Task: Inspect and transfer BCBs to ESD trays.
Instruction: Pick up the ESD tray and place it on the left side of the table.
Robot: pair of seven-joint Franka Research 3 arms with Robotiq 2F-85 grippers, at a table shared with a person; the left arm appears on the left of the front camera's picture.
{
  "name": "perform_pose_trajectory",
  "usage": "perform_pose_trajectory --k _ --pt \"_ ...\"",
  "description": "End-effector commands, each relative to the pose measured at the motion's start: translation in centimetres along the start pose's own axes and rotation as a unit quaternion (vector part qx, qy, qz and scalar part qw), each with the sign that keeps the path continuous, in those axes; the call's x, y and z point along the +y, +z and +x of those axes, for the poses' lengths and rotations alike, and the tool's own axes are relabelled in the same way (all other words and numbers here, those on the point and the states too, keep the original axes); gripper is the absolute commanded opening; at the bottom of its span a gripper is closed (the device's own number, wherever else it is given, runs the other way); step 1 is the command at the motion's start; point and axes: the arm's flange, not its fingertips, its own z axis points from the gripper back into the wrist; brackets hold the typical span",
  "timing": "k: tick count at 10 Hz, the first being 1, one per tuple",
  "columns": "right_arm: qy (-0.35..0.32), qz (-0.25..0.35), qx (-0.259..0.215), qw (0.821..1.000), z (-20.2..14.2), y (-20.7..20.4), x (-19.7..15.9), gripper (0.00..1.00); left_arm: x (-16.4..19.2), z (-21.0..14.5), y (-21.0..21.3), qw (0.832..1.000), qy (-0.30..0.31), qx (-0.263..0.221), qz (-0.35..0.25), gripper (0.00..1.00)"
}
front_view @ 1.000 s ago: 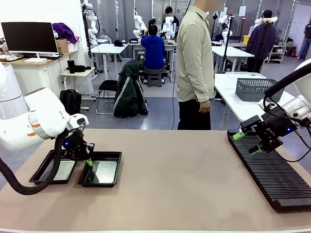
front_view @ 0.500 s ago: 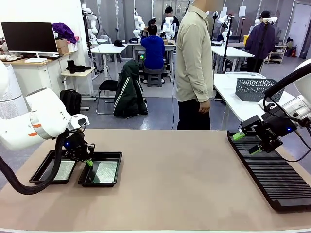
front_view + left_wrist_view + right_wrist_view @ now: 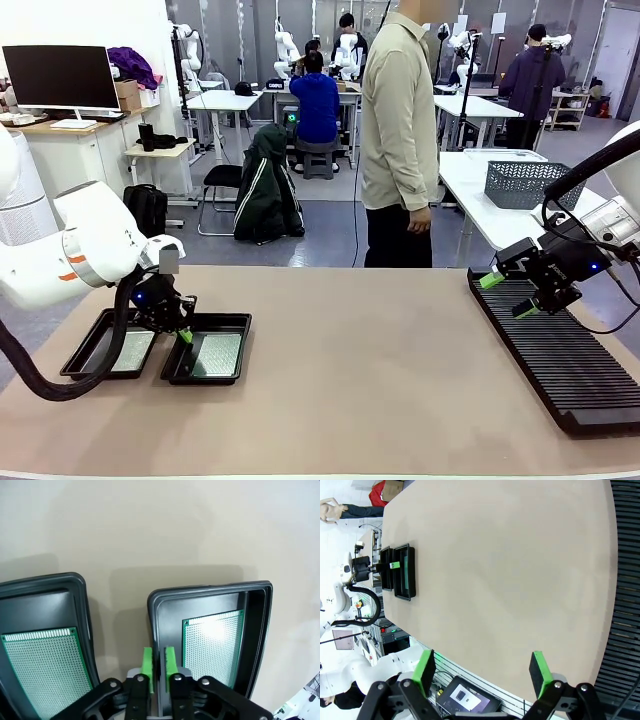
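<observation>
Beige tabletop (image 3: 380, 380) carries 2 black ESD trays (image 3: 210, 355) at its left end, each with 1 green BCB (image 3: 212, 645) lying flat inside. Astride the left rim of the right-hand tray is the left gripper (image 3: 158, 662), its green pads slightly apart with the rim between them. At the right end, the right gripper (image 3: 505, 296) hangs wide open over the long black slotted rack (image 3: 560, 360). Beyond the far edge stands a person (image 3: 400, 135).

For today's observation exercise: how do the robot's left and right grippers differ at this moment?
The left gripper has its pads nearly together with a narrow gap, astride the rim of an ESD tray; the right gripper is spread wide above the slotted rack. Both hold nothing and have green pads.
</observation>
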Motion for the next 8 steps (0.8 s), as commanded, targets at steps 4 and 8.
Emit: perform_pose_trajectory --k 4,8 --pt "-0.004 0.003 -0.001 1.0 -0.1 -0.1 0.0 1.0 -0.1 0.0 0.9 1.0 0.0 -0.001 0.009 0.45" --pt "-0.004 0.003 -0.001 1.0 -0.1 -0.1 0.0 1.0 -1.0 0.1 2.5 1.0 -0.004 -0.001 0.03 0.7"
